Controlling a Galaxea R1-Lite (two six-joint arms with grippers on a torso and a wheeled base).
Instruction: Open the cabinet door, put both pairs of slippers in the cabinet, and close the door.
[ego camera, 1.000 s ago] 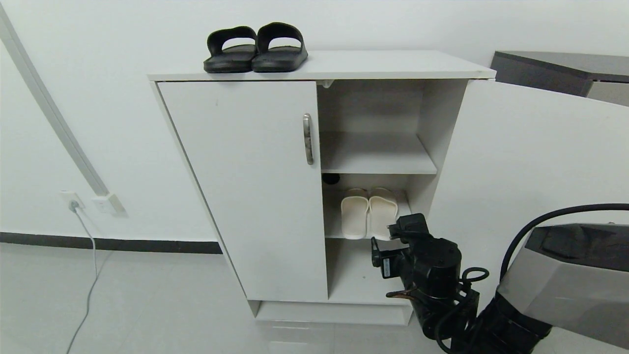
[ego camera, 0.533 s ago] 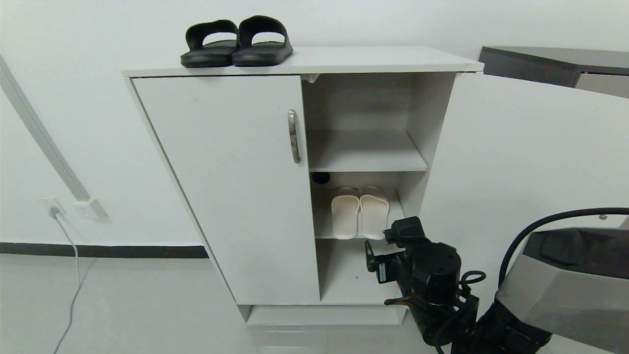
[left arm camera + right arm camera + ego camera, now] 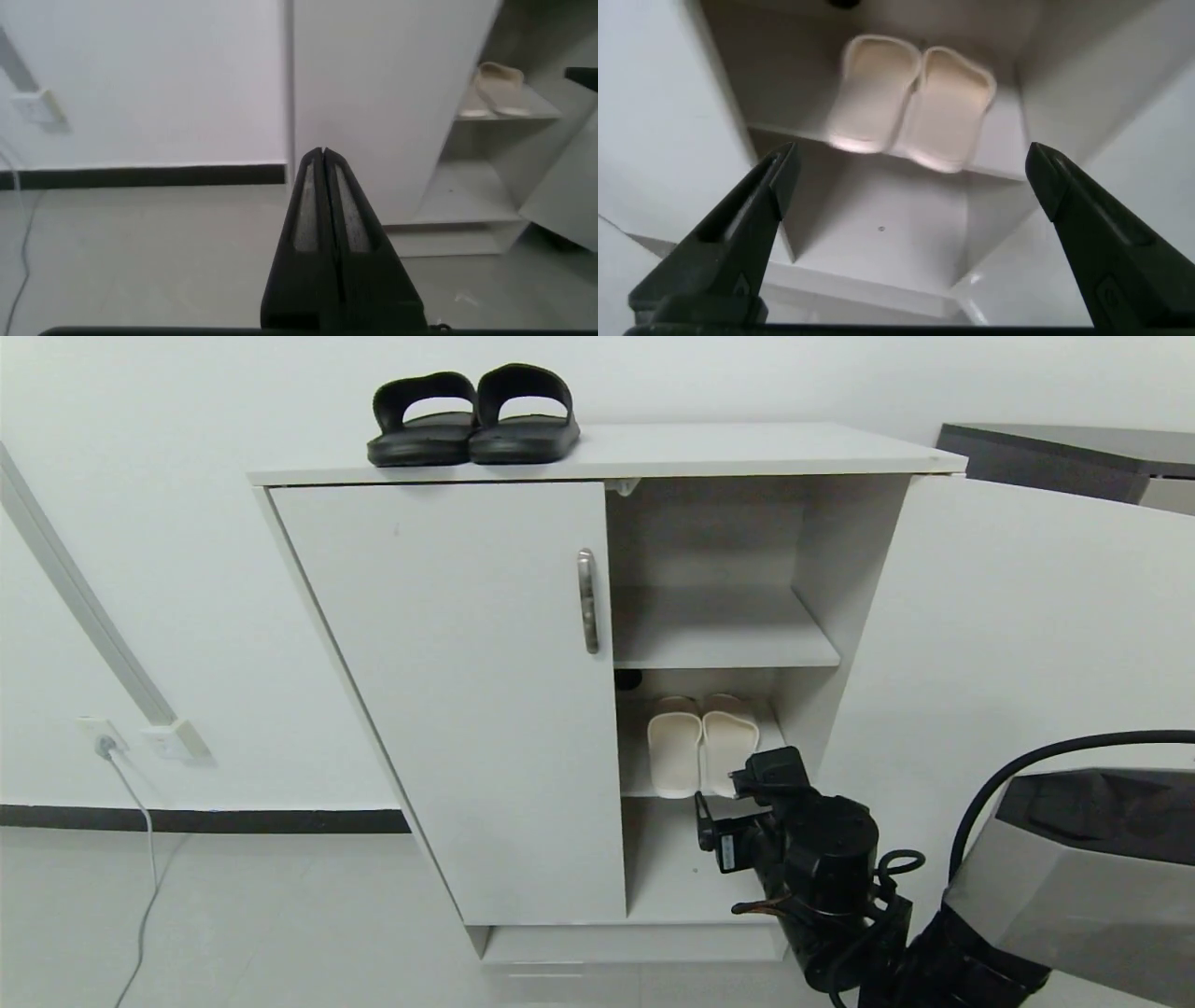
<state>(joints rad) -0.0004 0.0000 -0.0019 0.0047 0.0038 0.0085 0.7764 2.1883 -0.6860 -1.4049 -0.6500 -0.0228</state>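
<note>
The cabinet (image 3: 747, 446) stands with its right door (image 3: 1027, 644) swung wide and its left door (image 3: 448, 691) shut. The white pair (image 3: 702, 745) lies side by side on the middle shelf (image 3: 633, 751), while the black pair (image 3: 474, 418) sits on the left of the cabinet top. The right gripper (image 3: 912, 163) hovers just in front of that shelf, fingers spread and holding nothing. The left gripper (image 3: 322, 159), off to the left, is clenched on nothing. With one pair stowed, the job now looks to be fetching the black pair. That calls for backing the right arm straight out, clear of the shelf edge and the open door, before rising to the top. Pinching both slippers together by their straps should keep them from splitting. The upper shelf (image 3: 719, 625) looks the likely spot. The right door runs off the frame's edge, so its handle is unseen. A small dark object (image 3: 628, 679) at the back, under the upper shelf, cannot be made out.
</note>
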